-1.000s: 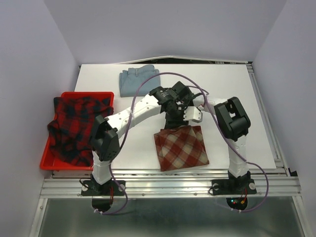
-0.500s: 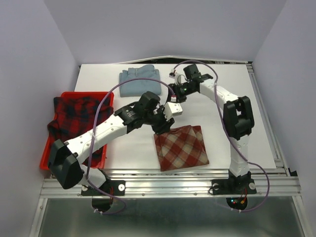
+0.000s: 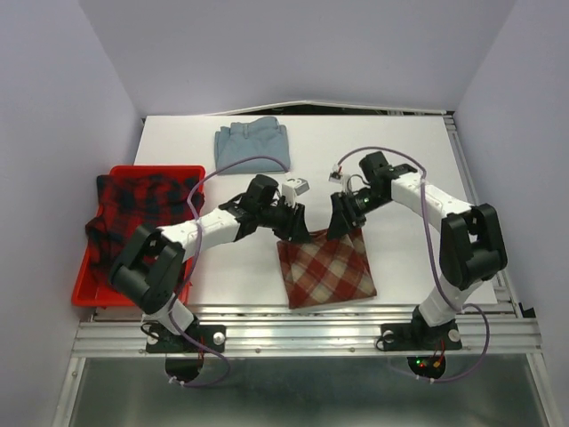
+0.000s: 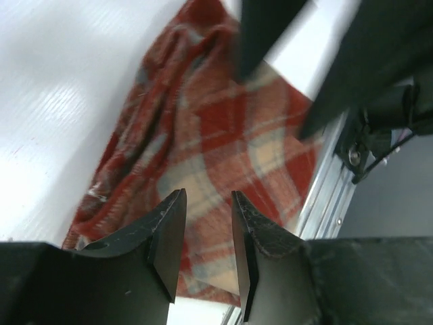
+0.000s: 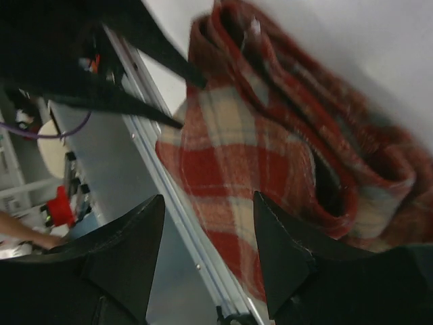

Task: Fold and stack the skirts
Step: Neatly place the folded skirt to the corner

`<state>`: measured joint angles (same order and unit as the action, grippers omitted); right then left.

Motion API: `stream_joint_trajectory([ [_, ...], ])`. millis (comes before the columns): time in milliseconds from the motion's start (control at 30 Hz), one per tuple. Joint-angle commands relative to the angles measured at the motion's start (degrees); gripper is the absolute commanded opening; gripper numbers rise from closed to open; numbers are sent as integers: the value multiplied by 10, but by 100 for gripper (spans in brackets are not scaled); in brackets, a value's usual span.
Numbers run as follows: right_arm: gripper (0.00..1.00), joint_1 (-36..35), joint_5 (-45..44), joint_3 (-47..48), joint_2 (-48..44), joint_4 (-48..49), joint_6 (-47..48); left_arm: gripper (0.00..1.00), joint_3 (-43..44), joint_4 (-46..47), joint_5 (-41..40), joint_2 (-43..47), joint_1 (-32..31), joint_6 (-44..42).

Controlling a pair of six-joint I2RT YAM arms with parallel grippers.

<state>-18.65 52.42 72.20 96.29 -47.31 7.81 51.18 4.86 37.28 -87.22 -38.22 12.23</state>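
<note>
The white worktop point(image 3: 400, 160) stands between pale lilac walls point(image 3: 293, 44). At its left a red tray point(image 3: 156, 169) holds the red and navy plaid skirt point(image 3: 133, 222), which hangs over the rim. The light blue skirt point(image 3: 252, 144) lies at the far edge. The folded check skirt point(image 3: 327, 267) lies near the front. The left gripper point(image 3: 289, 229) and the right gripper point(image 3: 340, 229) are over its far corners, both with jaws apart and holding nothing.

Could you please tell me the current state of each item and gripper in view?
Light blue denim-like skirt: folded, lying flat.
Brick-red and cream check skirt: folded, flat.
Red and navy plaid skirt: crumpled, unfolded, in the red plastic tray.
Left gripper: open, empty.
Right gripper: open, empty.
</note>
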Motion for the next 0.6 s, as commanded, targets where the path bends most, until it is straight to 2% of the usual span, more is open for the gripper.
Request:
stream_joint_trajectory([
  [0,60,0,54,-48,29,-50,58,42,32,38,21,-72,17,61],
  [233,58,14,-57,-33,112,25,48,37,137,-29,3,-223,63,16],
  [400,58,40,-107,28,158,66,21,36,218,-67,-25,-269,88,-31],
  [467,58,40,-122,65,180,85,0,36,282,-92,-50,-283,92,-65],
  [533,58,40,-137,93,193,102,-18,37,316,-113,-69,-288,92,-92],
  [567,59,40,-138,128,196,108,-31,41,339,-122,-78,-282,94,-107],
])
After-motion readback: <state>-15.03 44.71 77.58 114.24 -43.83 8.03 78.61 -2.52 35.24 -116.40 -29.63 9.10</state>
